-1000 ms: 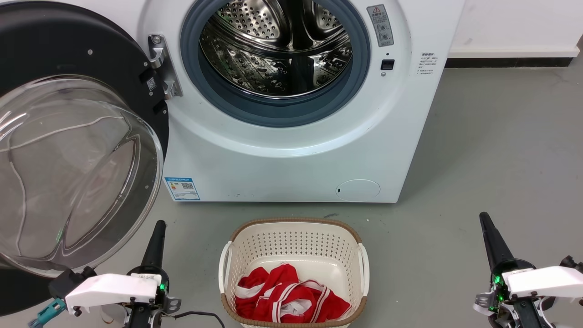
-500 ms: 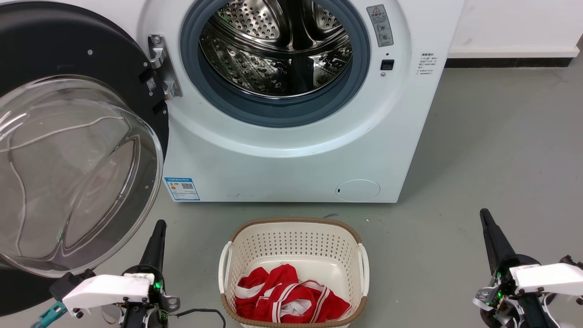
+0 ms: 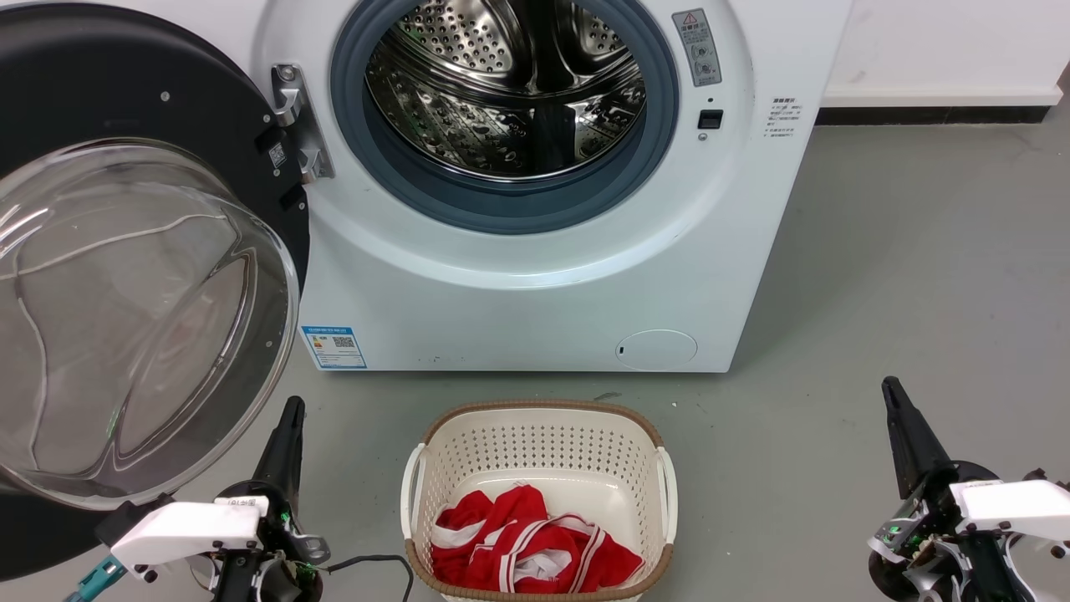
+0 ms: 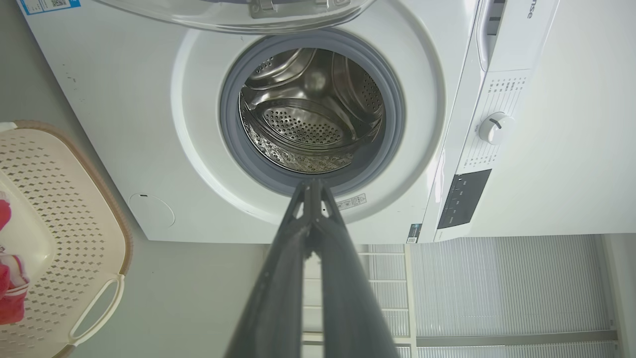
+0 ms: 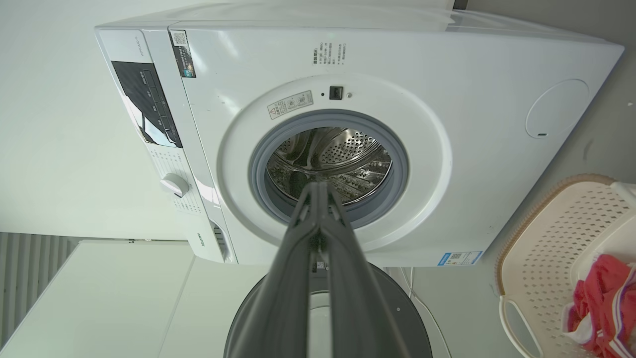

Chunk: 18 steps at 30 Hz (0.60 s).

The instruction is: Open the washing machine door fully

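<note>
Both closed: left end effector [image 3: 292,411] near washing machine door [image 3: 142,276], right end effector [image 3: 891,391] apart.

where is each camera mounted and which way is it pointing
head view: on the head, facing forward-down at the washing machine door, drum opening, basket; left pincer, right pincer below.
left wrist view: left wrist, rolled sideways, facing the drum opening past the shut left pincer.
right wrist view: right wrist, rolled oppositely, same aim past the shut right pincer.
shared: all three show drum opening and basket.
</note>
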### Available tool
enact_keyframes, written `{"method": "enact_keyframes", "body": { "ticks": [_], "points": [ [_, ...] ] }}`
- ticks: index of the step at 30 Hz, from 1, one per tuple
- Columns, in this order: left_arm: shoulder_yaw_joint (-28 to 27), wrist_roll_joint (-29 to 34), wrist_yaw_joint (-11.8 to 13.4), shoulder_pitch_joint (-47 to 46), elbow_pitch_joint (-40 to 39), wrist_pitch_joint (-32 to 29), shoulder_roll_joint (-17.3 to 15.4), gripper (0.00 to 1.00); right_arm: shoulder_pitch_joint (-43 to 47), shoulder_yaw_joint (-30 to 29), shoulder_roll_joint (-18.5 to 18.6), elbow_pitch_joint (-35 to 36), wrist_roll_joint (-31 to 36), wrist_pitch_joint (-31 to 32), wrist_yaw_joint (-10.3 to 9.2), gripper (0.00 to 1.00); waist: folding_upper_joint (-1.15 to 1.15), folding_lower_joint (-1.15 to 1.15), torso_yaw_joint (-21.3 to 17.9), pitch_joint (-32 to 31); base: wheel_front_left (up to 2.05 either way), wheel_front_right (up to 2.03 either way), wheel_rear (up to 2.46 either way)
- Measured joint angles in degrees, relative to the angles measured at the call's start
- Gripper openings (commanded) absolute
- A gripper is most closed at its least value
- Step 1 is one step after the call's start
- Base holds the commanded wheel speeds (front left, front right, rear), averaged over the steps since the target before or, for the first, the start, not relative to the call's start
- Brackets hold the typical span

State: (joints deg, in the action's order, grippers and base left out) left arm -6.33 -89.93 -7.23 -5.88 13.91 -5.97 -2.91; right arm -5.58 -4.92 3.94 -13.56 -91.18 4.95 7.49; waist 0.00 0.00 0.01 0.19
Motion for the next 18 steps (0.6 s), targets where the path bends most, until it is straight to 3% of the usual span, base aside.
{"method": "enact_keyframes", "body": {
  "ticks": [18],
  "points": [
    [-0.18,-2.44,-0.18,-0.14,0.21,-0.60,0.00,0.00,-0.15,-0.38,-0.14,-0.42,-2.21,0.64,0.00,0.00,0.00,0.00,-0.01,-0.01,0.00,0.00,0.00]
  ]
}}
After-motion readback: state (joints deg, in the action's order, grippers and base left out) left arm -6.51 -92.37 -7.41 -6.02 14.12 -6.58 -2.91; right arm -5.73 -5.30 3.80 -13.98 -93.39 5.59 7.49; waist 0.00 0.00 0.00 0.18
